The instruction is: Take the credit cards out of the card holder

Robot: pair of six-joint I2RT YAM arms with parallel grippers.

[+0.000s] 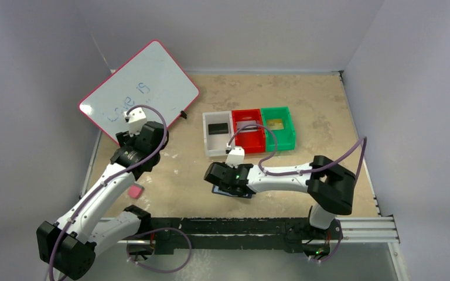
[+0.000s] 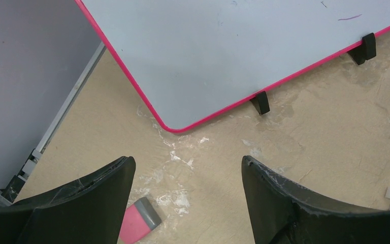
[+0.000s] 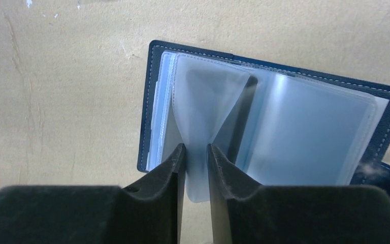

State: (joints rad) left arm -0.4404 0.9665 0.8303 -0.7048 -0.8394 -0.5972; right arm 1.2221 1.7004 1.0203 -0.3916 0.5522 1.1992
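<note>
The card holder [image 3: 315, 127] lies open on the table, navy outside with clear light blue sleeves. My right gripper [image 3: 196, 148] is over its near edge, fingers closed on one sleeve page [image 3: 203, 107] that stands up between them. A thin dark strip [image 3: 241, 122] shows between the pages; I cannot tell if it is a card. From above, the right gripper [image 1: 222, 175] covers most of the card holder [image 1: 234, 192]. A black credit card [image 1: 217, 128] lies in the white bin [image 1: 206, 140], a gold one [image 1: 275, 124] in the green bin [image 1: 287, 137]. My left gripper [image 2: 188, 168] hangs open and empty.
A red bin [image 1: 249, 139] sits between the white and green ones. A pink-framed whiteboard [image 1: 140, 91] leans at the back left, close to the left gripper [image 1: 142, 139]. A pink eraser [image 2: 138, 221] lies beneath the left fingers.
</note>
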